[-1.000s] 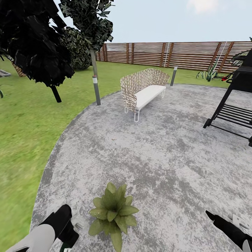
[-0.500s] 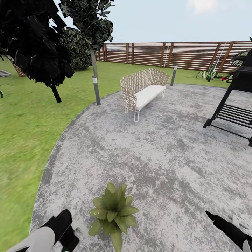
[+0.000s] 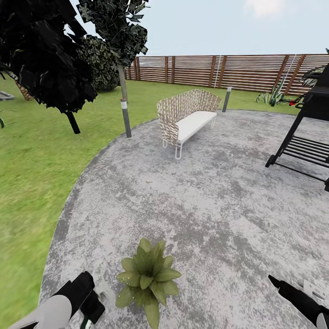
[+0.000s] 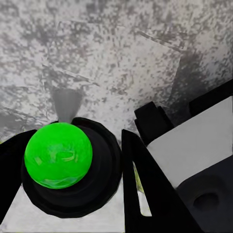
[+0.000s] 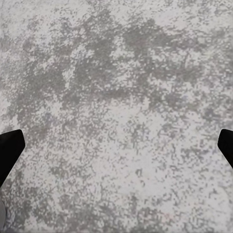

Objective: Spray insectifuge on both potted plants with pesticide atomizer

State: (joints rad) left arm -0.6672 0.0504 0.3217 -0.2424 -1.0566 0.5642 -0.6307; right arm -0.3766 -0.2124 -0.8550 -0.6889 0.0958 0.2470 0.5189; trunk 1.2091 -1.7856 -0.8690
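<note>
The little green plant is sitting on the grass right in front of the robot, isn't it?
Not on the grass. In the head view the potted plant sits on the grey paving, right in front of the robot; the lawn starts further to the left.

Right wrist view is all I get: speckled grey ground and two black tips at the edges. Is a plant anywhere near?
Observer: Yes. The head view shows a potted plant on the grey paving, between the two arms and nearer the left one.
Visitor: Is my gripper holding anything?
Observer: No. The right gripper is open, with bare paving between its fingers.
Visitor: And the other one?
Observer: The left wrist view shows the left gripper closed around an atomizer with a bright green ball top on a black cap.
</note>
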